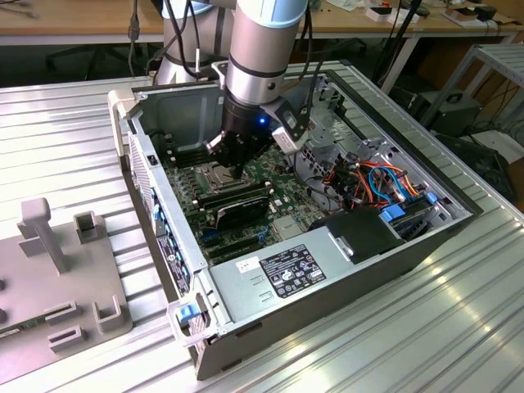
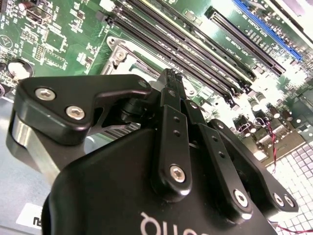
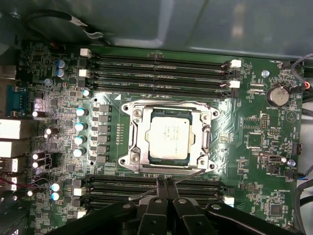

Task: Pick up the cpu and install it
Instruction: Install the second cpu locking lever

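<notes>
claw (image 3: 165,182): fingers pressed together, empty | cpu (image 3: 169,139): seated flat in motherboard socket (image 3: 134,142) | relation: in first wrist view, cpu at 12 o'clock, just beyond my fingertips

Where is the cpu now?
In the first wrist view the cpu lies inside the metal socket frame on the motherboard, between two banks of memory slots.

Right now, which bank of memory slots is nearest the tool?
The bank of memory slots on the tool's side of the socket: the closed tool tips sit right at it. The other bank lies beyond the cpu.
</notes>
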Motion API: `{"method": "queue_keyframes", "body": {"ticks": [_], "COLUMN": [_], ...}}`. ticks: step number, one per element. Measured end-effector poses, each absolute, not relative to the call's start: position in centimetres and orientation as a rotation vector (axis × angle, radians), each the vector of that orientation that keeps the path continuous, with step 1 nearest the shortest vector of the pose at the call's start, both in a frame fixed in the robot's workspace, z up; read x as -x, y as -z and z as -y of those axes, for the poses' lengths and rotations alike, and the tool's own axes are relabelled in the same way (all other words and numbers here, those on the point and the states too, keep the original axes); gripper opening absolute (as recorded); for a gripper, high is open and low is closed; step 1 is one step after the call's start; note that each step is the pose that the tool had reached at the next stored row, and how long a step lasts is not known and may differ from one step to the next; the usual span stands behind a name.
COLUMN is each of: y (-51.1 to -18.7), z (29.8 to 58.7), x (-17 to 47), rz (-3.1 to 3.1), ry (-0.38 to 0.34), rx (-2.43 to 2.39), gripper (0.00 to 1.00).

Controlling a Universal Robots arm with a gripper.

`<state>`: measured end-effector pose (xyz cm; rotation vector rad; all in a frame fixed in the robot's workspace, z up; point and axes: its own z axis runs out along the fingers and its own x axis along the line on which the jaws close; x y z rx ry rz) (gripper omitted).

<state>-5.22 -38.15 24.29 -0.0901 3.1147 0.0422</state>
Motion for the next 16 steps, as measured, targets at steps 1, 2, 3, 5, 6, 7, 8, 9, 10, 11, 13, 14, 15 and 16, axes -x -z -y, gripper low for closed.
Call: {"method": "queue_keyframes", "body": {"ticks": [1, 2, 3, 5, 6, 7, 8, 9, 10, 11, 13, 14, 15, 16], "y": [-24.29, -24.29, -24.29, -24.29, -24.29, -24.29, -24.29, -24.29, -24.29, -24.29, -24.29, -24.29, -24.29, -24.29], "z": [38.15, 38.15, 38.15, 38.15, 38.15, 38.15, 38.15, 38.15, 38.15, 38.15, 38.15, 38.15, 38.15, 38.15], "x": [5.38, 5.49, 5.57, 5.73, 5.82, 5.94, 6.13, 6.15, 6.15, 6.15, 6.16, 6.16, 6.16, 6.19], "rz": [-3.115, -3.115, -3.115, -3.115, -3.115, -3.115, -3.115, -3.115, -3.115, -3.115, -3.115, -3.115, -3.115, -3.115], "ry": [-0.042, -0.042, -0.042, -0.042, -0.042, -0.042, -0.042, -0.042, -0.042, -0.042, -0.042, -0.042, -0.042, -0.042], "rx": [0.090, 0.090, 0.090, 0.090, 0.090, 0.090, 0.090, 0.090, 0.090, 0.090, 0.090, 0.090, 0.090, 0.090], "gripper": [0.11, 0.11, 0.11, 0.11, 0.11, 0.11, 0.11, 0.11, 0.11, 0.11, 0.11, 0.11, 0.11, 0.11]}}
